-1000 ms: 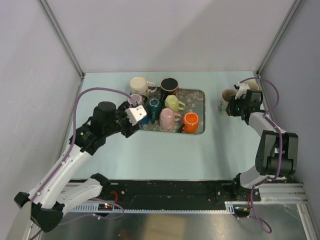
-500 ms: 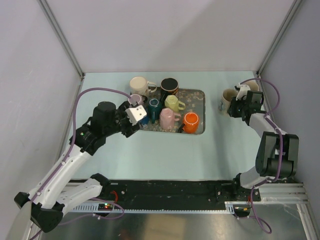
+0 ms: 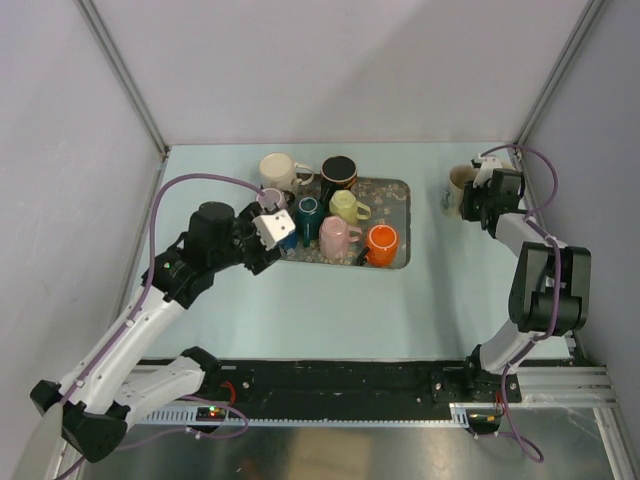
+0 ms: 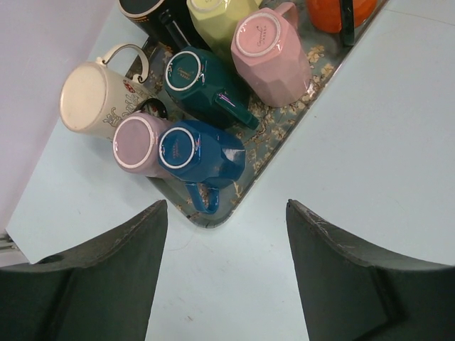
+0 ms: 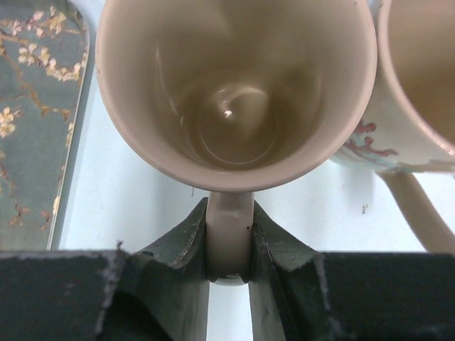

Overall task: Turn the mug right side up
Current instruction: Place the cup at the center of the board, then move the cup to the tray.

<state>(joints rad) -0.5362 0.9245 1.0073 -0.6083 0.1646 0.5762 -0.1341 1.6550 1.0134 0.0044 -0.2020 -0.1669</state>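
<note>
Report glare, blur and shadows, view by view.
Top external: even light, soft shadows, no glare on the tray. Left wrist: blue mug sharp, left hand dark in the foreground. Right wrist: small glint deep inside the cream mug, rim sharp.

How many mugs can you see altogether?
10. Eight on or by the flowered tray: cream, black, lilac, blue, teal, yellow, pink, orange. Two at right: a beige mug held by the right pincer, a patterned mug beside it. More may be hidden.
</note>
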